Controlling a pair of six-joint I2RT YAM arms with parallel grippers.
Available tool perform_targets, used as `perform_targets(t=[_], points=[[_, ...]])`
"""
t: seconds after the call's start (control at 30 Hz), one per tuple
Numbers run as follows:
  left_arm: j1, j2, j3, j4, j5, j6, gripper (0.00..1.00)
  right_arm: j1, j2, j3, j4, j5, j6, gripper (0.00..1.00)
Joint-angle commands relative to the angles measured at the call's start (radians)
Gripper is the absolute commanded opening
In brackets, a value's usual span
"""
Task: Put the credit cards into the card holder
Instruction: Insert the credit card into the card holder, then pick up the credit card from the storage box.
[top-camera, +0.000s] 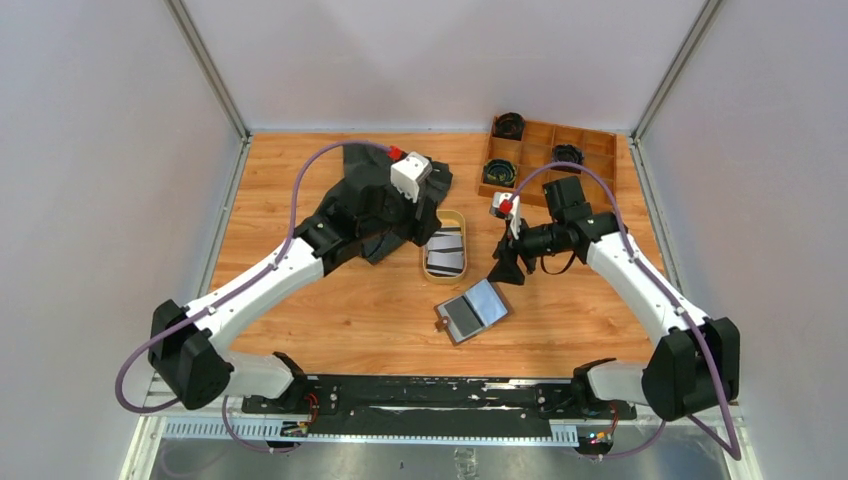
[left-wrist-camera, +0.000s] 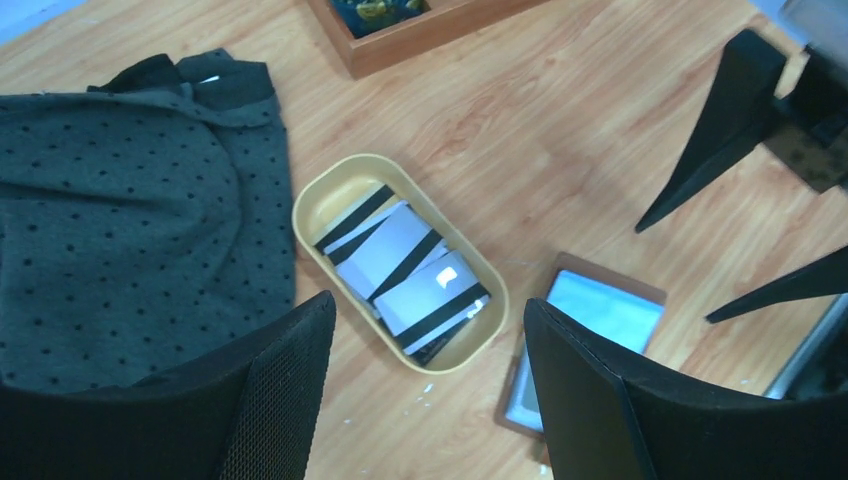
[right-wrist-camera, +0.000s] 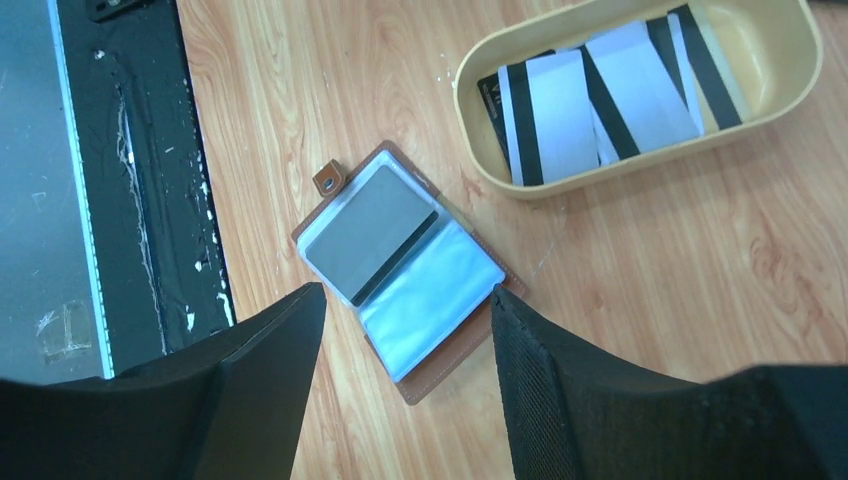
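The credit cards (left-wrist-camera: 410, 268) lie in a loose pile, white with black stripes, in an oval tan tray (left-wrist-camera: 322, 198). My left gripper (left-wrist-camera: 428, 303) hovers open and empty above the tray's far end. The brown card holder (right-wrist-camera: 440, 345) lies open on the wood, its clear sleeves facing up. A grey card (right-wrist-camera: 368, 232) sits in its left sleeve. My right gripper (right-wrist-camera: 406, 292) hangs open and empty above it. In the top view the card holder (top-camera: 475, 310) lies just below the tray (top-camera: 426, 255), with the right gripper (top-camera: 508, 268) beside both.
A dark dotted cloth (top-camera: 370, 190) lies left of the tray, under my left arm. A wooden compartment box (top-camera: 590, 150) with dark coiled items stands at the back right. A black base rail (top-camera: 430, 395) runs along the near edge.
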Motion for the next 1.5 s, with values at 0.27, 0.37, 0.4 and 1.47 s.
perform_targets(t=[0.27,0.37,0.4,1.47], points=[[0.158,0.326,0.346,-0.347,0.311,0.45,0.77,-0.038,0.058,0.071,-0.107,-0.059,-0.061,0.67],[0.157,0.433,0.391,-0.406,0.243,0.597,0.77,-0.065,0.066,0.064,-0.107,-0.071,-0.049,0.67],[0.156,0.456,0.396,-0.414,0.238,0.645,0.77,-0.071,0.072,0.065,-0.106,-0.077,-0.047,0.67],[0.077,0.87,0.644,-0.514,0.304,1.095,0.84,-0.113,0.178,0.086,-0.149,-0.063,-0.06,0.66]])
